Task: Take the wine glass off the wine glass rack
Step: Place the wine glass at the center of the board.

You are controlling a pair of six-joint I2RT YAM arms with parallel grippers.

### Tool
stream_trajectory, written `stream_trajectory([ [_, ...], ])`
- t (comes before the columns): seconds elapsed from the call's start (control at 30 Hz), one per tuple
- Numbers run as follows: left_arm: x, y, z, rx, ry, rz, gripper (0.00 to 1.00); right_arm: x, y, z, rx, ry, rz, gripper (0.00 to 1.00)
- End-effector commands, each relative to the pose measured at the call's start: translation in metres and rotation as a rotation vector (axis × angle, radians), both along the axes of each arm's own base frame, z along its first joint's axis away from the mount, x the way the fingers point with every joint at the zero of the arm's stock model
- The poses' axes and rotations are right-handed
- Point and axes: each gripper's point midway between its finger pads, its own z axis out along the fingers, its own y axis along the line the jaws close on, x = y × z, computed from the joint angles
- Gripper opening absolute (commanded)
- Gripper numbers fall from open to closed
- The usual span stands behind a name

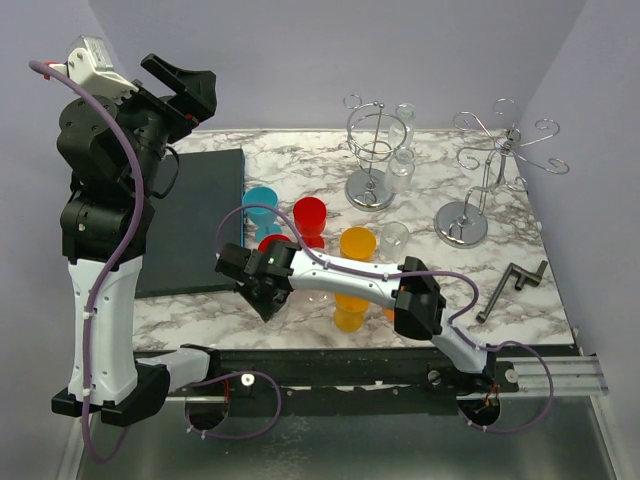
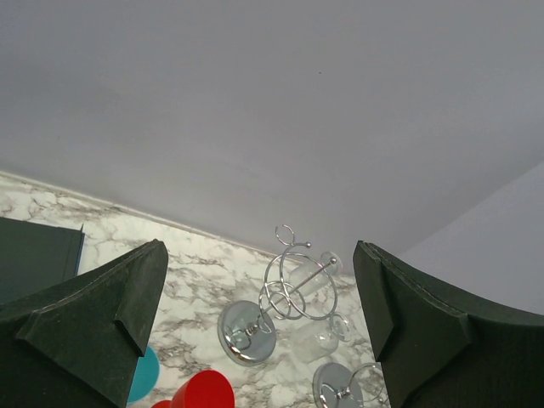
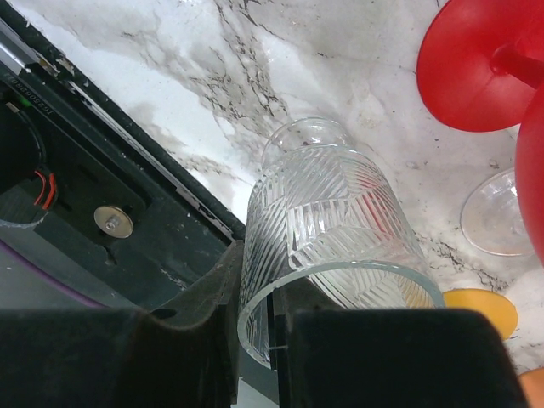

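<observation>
A clear cut-pattern wine glass (image 3: 331,221) sits in my right gripper (image 3: 259,285), which is shut on its rim with one finger inside the bowl and one outside. In the top view this gripper (image 1: 264,288) is low over the front left of the marble table, away from the racks. A chrome wine glass rack (image 1: 372,150) stands at the back, with clear glasses (image 1: 403,160) still hanging on it. The left wrist view shows that rack (image 2: 293,285) and a hanging glass (image 2: 319,340). My left gripper (image 1: 185,85) is raised high at the back left, open and empty (image 2: 259,263).
A second chrome rack (image 1: 490,170) stands at the back right. Blue (image 1: 260,205), red (image 1: 310,215) and orange (image 1: 357,243) cups and a clear glass (image 1: 395,237) crowd the table's middle. A dark mat (image 1: 195,220) lies on the left, and a metal crank (image 1: 510,285) on the right.
</observation>
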Motion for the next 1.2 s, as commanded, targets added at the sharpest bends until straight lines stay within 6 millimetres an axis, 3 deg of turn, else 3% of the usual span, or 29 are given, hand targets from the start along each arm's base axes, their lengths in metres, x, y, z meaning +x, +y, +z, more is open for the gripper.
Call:
stream_trajectory([
  [0.0, 0.000, 0.006, 0.000, 0.008, -0.004, 0.027, 0.99, -0.002, 0.003, -0.003, -0.004, -0.031, 0.014, 0.21],
  [0.33, 0.001, 0.005, 0.001, 0.007, -0.007, 0.025, 0.99, -0.005, 0.009, 0.008, 0.030, -0.041, 0.008, 0.42],
  [0.67, 0.003, 0.005, -0.002, 0.004, 0.002, 0.025, 0.99, -0.007, 0.016, 0.042, 0.110, -0.052, -0.002, 0.59],
  [1.17, 0.008, 0.002, -0.005, -0.004, 0.011, 0.015, 0.99, -0.024, 0.021, 0.090, 0.233, 0.016, 0.034, 0.67],
])
